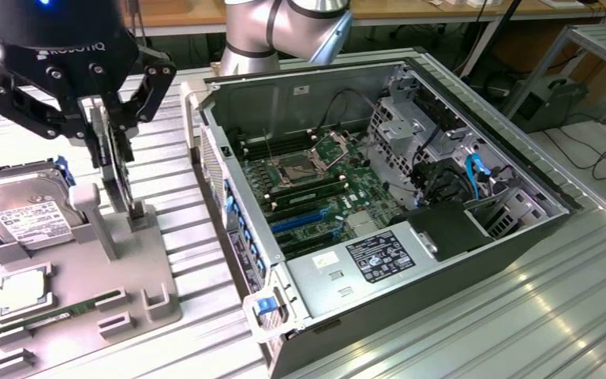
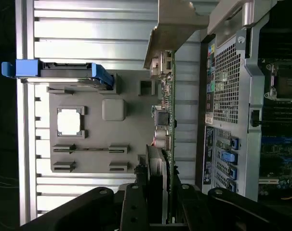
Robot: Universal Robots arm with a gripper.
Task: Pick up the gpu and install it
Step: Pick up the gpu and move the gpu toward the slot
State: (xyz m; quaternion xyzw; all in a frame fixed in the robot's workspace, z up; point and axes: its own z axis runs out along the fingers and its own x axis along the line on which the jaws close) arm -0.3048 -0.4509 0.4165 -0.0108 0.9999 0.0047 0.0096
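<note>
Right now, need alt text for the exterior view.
The gripper clamps the gpu upright on edge over the grey parts tray at the exterior view's left. An open computer case lies at the view's right, motherboard exposed; a hard drive sits on the tray.

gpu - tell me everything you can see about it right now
The gpu is a thin circuit card, dark in the exterior view, green along the edge in the wrist view, with small components on one face and a pale silvery metal bracket at one short end. It stands upright on edge, clamped in the black gripper, over the grey holder tray. Its lower end is clear of the tray's slot. It is outside the open black computer case.
</note>
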